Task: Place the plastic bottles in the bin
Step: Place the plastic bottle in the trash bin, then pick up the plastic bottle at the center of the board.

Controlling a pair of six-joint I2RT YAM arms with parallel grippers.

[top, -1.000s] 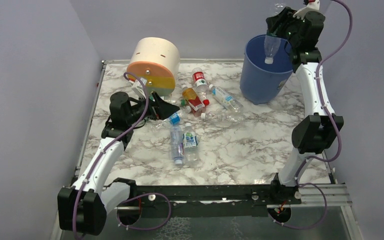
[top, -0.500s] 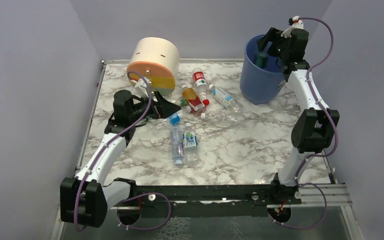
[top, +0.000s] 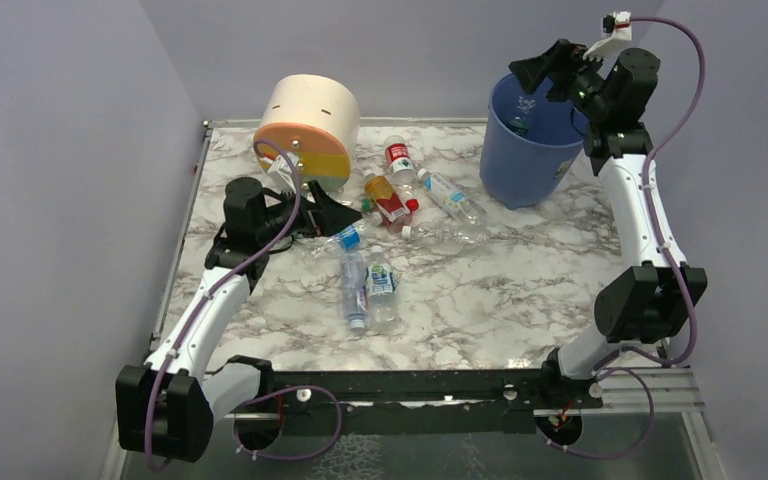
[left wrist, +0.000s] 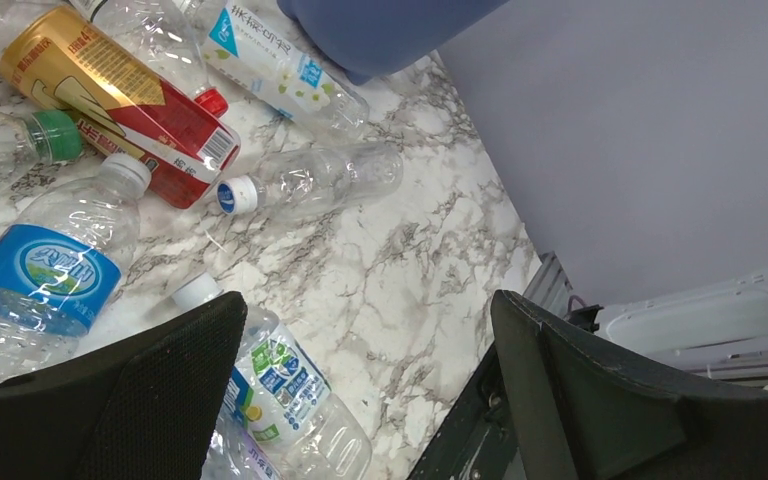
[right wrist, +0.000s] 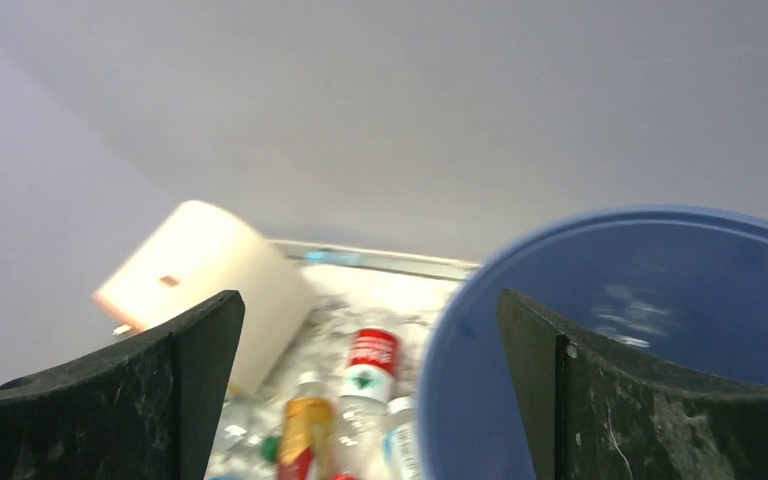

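The blue bin [top: 530,150] stands at the back right of the marble table, and a clear bottle [top: 522,120] lies inside it. My right gripper [top: 543,72] hangs open and empty over the bin's rim [right wrist: 600,230]. Several plastic bottles lie mid-table: a red-labelled one [top: 398,155], an orange-tinted one [left wrist: 120,95], a white-labelled one [left wrist: 280,65], a clear one [left wrist: 310,180] and a blue-labelled one [left wrist: 50,270]. Two more [top: 365,287] lie side by side nearer the front. My left gripper [top: 335,215] is open just left of the pile, nothing between its fingers [left wrist: 160,400].
A cream, orange and yellow cylinder [top: 307,125] lies on its side at the back left, close behind my left gripper. Grey walls close in the table at the back and on both sides. A black rail [top: 410,385] runs along the near edge.
My right gripper opened and let go of the bottle it held over the bin; the bottle now lies inside. That gripper dipped, then rose to the rim. The left gripper stayed by the pile.
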